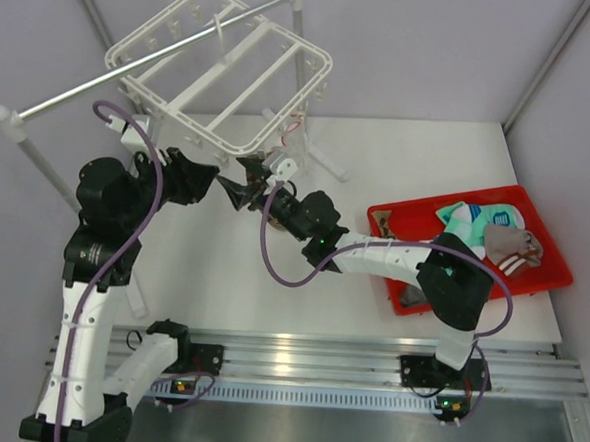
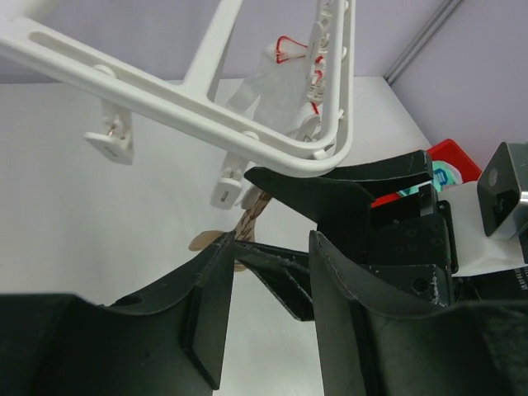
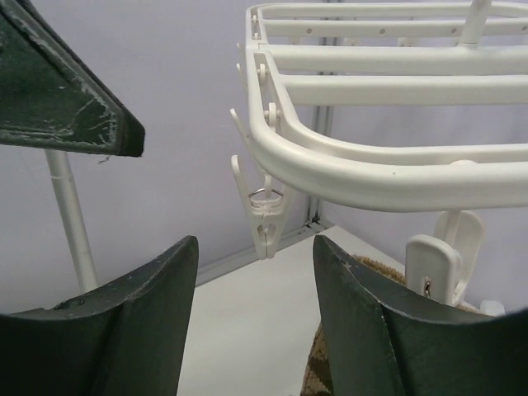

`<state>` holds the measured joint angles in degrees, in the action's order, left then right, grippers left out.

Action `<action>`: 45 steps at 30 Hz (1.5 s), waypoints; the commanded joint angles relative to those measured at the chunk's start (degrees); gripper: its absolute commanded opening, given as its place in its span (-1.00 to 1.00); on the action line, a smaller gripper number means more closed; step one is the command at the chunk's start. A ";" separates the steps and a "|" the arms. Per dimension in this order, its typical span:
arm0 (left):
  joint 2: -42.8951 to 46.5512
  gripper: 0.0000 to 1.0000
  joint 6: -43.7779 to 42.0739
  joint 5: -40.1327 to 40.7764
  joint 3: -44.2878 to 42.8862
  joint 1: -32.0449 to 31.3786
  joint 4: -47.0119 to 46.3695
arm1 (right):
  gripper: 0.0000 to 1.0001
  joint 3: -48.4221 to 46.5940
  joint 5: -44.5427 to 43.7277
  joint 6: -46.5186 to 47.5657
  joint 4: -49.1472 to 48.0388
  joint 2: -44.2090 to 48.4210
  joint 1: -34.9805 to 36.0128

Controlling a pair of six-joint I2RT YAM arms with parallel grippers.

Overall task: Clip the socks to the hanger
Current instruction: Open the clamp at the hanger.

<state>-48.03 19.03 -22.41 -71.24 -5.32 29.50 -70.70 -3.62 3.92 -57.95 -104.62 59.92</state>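
The white hanger [image 1: 224,71] hangs from a rail at the back left, with small clips under its rim. A brown checkered sock [image 2: 252,219] dangles from one clip at the hanger's near corner. It also shows low beside my right gripper's right finger, the sock [image 3: 326,367] under a clip [image 3: 437,268]. My left gripper [image 2: 272,247] is open just below that corner, nothing between its fingers. My right gripper [image 3: 256,247] is open too, facing an empty clip [image 3: 266,219]. In the top view the left gripper [image 1: 215,184] and right gripper [image 1: 249,183] nearly meet tip to tip.
A red tray [image 1: 552,282] at the right holds a teal-and-white sock [image 1: 475,220], a grey sock [image 1: 514,244] and a brown one [image 1: 385,225]. The long grey rail [image 1: 134,71] crosses above on stand poles [image 1: 302,101]. Purple cables loop off both arms.
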 commanded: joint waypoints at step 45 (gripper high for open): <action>-6.55 -0.65 -9.01 -12.73 5.33 0.14 -14.56 | 0.14 -3.04 25.94 -16.66 4.17 2.93 -8.33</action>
<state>-55.35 11.84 -28.99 -64.20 -5.32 15.46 -70.32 15.57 -8.23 -52.49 -103.88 52.05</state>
